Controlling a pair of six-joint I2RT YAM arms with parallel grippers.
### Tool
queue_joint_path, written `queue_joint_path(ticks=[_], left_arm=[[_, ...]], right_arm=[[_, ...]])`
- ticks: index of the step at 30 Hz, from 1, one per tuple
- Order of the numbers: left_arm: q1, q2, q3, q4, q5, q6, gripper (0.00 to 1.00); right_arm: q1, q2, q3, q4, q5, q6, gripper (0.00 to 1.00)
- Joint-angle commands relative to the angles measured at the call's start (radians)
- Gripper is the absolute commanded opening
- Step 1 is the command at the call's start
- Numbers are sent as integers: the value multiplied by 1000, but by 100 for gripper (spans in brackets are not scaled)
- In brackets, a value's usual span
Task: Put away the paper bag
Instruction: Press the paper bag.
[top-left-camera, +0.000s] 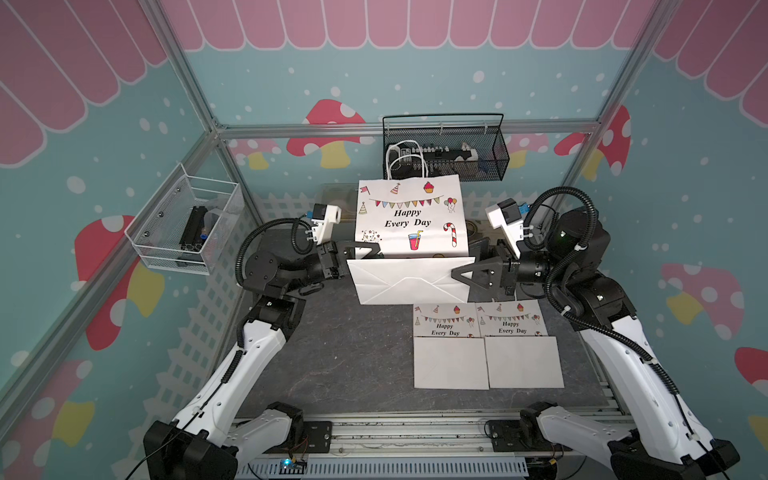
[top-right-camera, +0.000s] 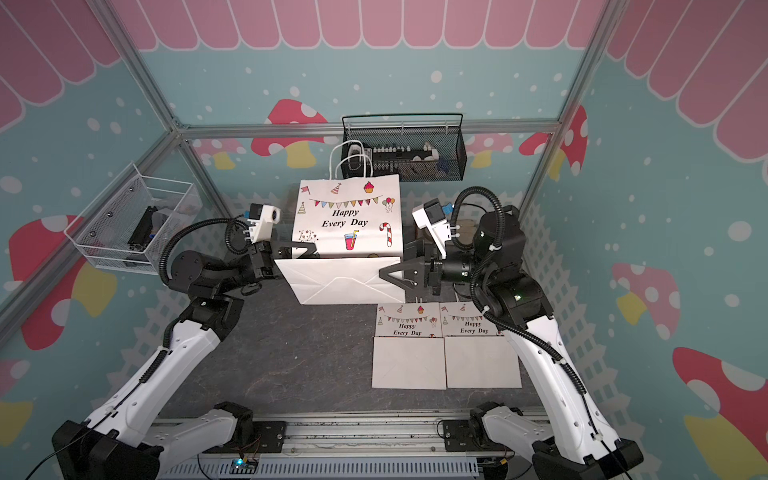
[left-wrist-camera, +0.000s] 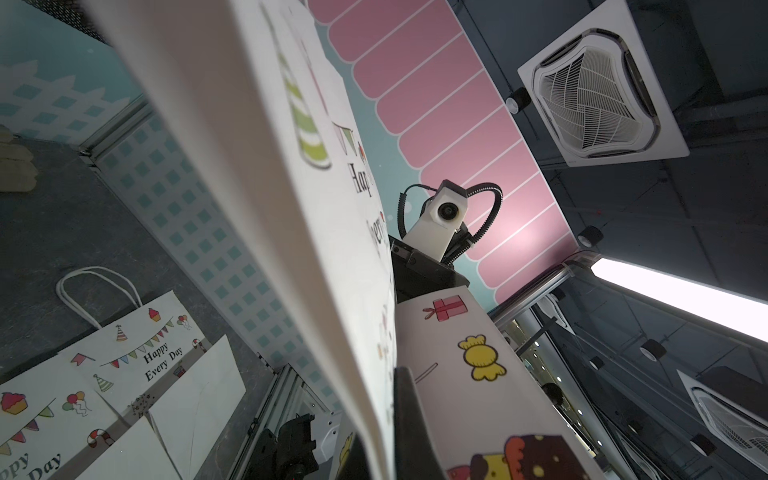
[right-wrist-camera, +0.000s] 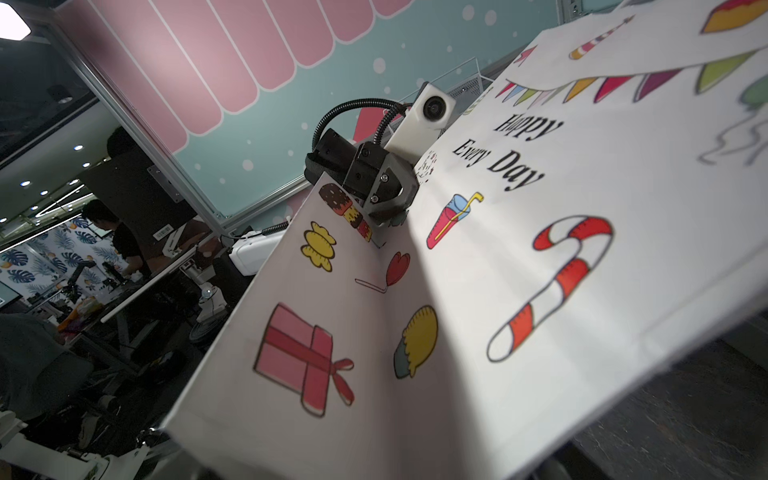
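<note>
White printed paper bag (top-left-camera: 409, 224), raised over the dark surface (top-left-camera: 332, 353) toward 12 o'clock, with its base flap folded up. My left gripper (top-left-camera: 370, 250) has its jaws clamped on the 9 o'clock fold. The right gripper (top-left-camera: 461, 275) overlaps the 3 o'clock edge; I cannot tell whether it grips. I judge the bag light, limp and crease-prone, best held by the doubled side folds.

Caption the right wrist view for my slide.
White printed paper bag, creased near its base, with the left gripper clamped shut on its far edge.
</note>
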Motion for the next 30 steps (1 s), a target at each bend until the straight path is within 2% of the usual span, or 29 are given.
queue_joint_path(ticks=[1,8,10,16,23,26,30], left_arm=[[-31,-39,47,-91,50,115,0],[-58,-50,55,-55,46,144,0],[-59,-70,59,-48,38,163,6],[-59,-112,78,-70,36,215,32],[-59,-152,90,-45,-14,224,61],[-61,-155,107,-32,-6,219,68],[-70,-148,107,-42,13,221,71]], right_arm=[[0,-8,-12,79,39,33,65],[0,-13,-35,118,67,66,41],[0,-16,-35,116,68,69,34],[0,-20,-36,118,78,72,16],[0,-25,-34,117,81,76,7],[0,-27,-34,100,78,71,3],[1,-40,-38,97,76,74,0]])
